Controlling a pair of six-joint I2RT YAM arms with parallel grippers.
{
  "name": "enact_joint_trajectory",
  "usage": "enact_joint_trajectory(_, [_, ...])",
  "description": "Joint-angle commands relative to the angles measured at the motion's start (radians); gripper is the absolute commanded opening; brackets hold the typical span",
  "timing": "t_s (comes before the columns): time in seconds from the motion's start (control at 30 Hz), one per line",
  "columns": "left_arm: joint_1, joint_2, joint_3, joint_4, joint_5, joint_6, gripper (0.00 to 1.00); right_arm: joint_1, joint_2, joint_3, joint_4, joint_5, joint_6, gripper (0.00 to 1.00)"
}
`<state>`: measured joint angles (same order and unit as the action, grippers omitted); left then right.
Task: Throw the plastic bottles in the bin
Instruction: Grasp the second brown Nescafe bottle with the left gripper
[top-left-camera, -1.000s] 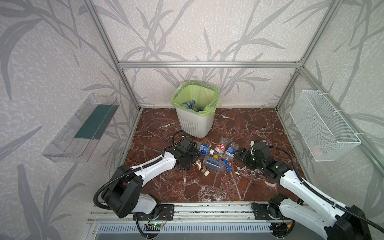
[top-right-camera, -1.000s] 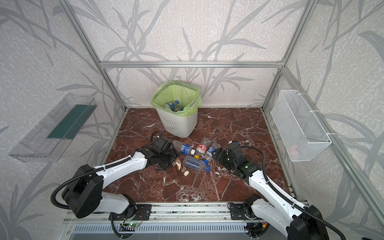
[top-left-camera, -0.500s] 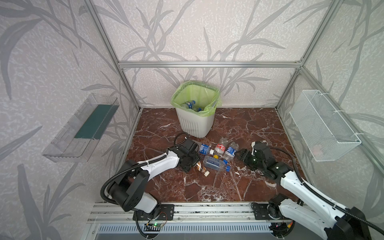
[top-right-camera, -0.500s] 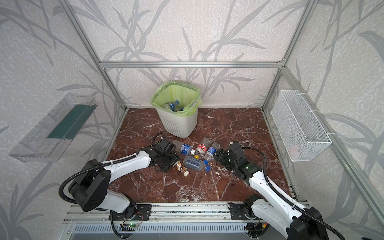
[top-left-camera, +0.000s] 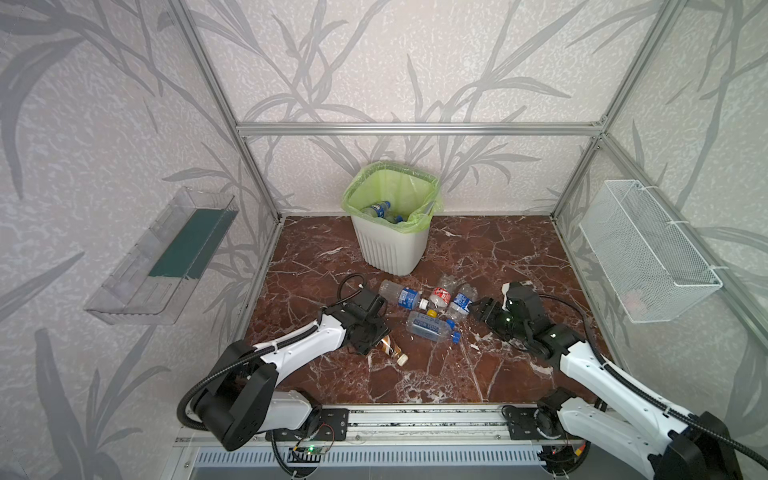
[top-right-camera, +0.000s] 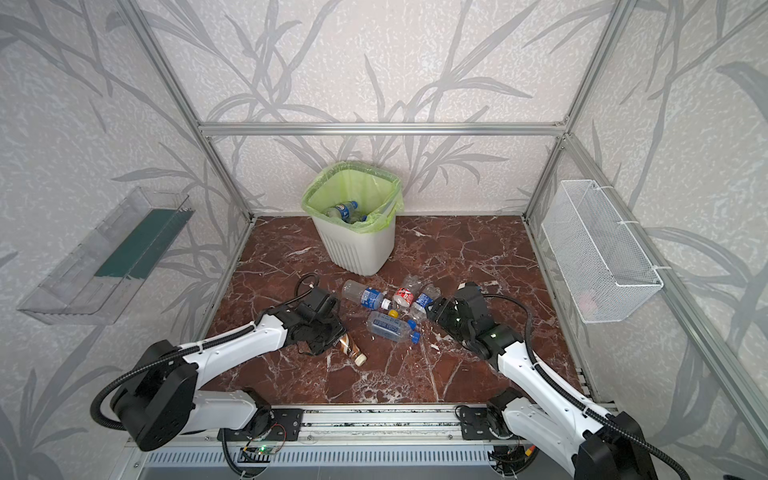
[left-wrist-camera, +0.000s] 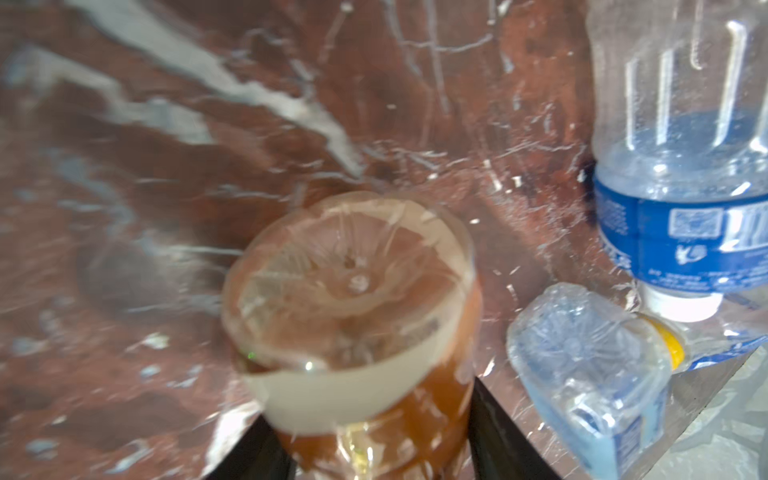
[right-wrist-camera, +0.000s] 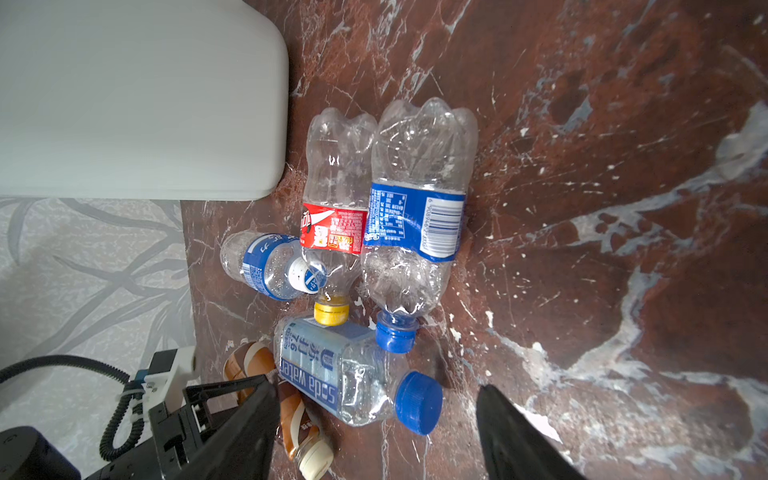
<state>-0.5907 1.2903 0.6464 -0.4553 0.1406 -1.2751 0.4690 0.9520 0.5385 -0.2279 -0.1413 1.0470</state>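
Grasp step: the left gripper (left-wrist-camera: 370, 440) is clenched on the brown bottle (left-wrist-camera: 353, 299), which lies on its side on the marble floor (top-left-camera: 478, 257), well short of the green-lined bin (top-left-camera: 390, 245). Next, I judge, it must lift clear and carry over the rim. The right gripper (right-wrist-camera: 374, 388) hangs released just beside the soda water bottle (right-wrist-camera: 332, 370); the red-labelled bottle (right-wrist-camera: 334, 226) and two blue-labelled ones lie nearer the bin

bin (top-right-camera: 365, 253): white ribbed one with a green bag (top-right-camera: 353, 183), a few blue-label bottles (top-right-camera: 344, 209) inside
worktop (top-right-camera: 457, 257): red marble, four clear bottles (top-right-camera: 390, 328) lying clustered in front of the bin
left gripper (top-right-camera: 335, 338): down over the brown bottle (top-right-camera: 351, 348), white cap (top-right-camera: 360, 360) poking out
right gripper (top-right-camera: 431, 309): low, right beside the cluster
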Motion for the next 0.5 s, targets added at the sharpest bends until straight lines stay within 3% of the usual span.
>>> enact_joint_trajectory(0.0, [0.023,-0.091,-0.067,-0.123,-0.043,-0.001,0.59,-0.004,0.015,-0.005,0.025,-0.010,-0.001,0.74])
enact_joint_trajectory(0.27, [0.087,-0.366,-0.188,-0.272,-0.107,-0.013,0.59,-0.004,0.049,0.013,0.031,-0.018,-0.010,0.74])
enact_joint_trajectory(0.47, [0.112,-0.428,-0.206,-0.327,-0.103,-0.016,0.71,-0.004,0.068,0.023,0.029,-0.018,-0.015,0.74])
